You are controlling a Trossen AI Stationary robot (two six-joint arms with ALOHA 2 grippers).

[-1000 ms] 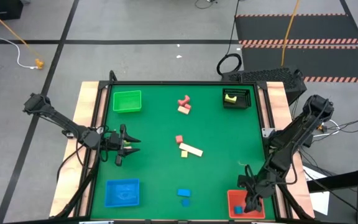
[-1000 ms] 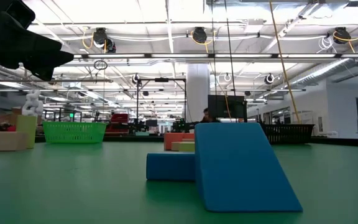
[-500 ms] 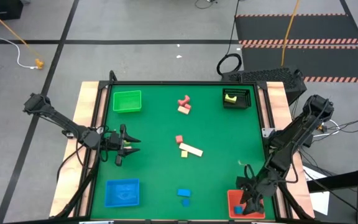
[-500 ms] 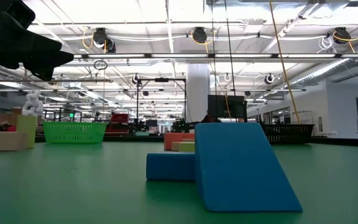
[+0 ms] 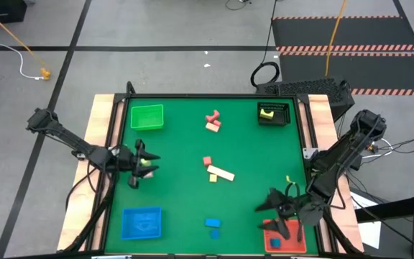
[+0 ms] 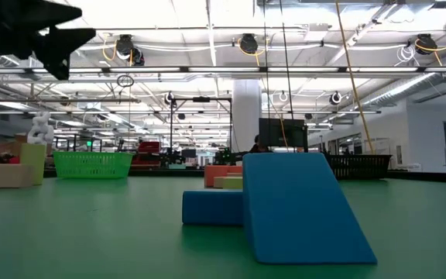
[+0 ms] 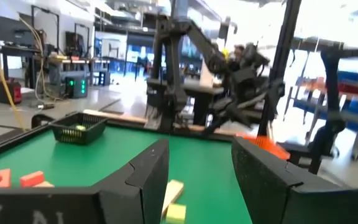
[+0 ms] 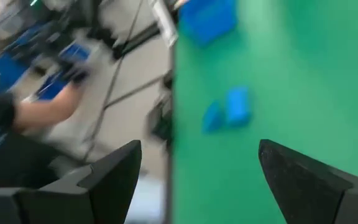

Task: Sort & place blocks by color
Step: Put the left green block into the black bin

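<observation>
Blocks lie loose on the green table: a pink piece [image 5: 213, 116] and a cream one [image 5: 213, 126] toward the far edge. In the middle are a red cube [image 5: 207, 161], a cream bar [image 5: 221, 173] and a yellow cube [image 5: 212, 178]. Two blue blocks [image 5: 213, 228] sit near the near edge, large in the low view [image 6: 285, 205]. My left gripper [image 5: 146, 167] hangs open at the left side, pointing at the middle blocks [image 7: 174, 202]. My right gripper [image 5: 270, 216] is open above the red tray's [image 5: 293, 244] left edge, facing the blue blocks [image 8: 229, 109].
A green tray [image 5: 146, 116] sits in the far left corner, a blue tray [image 5: 141, 222] in the near left corner, and a black tray [image 5: 272, 113] with a yellow block [image 5: 267, 113] far right. A person's arm [image 8: 36, 115] shows beyond the table's near edge.
My right gripper has risen from over the red tray and swung toward the table's left, turning from pointing down to a slant toward the blue blocks. My left gripper has lifted a little and tipped. No block has moved.
</observation>
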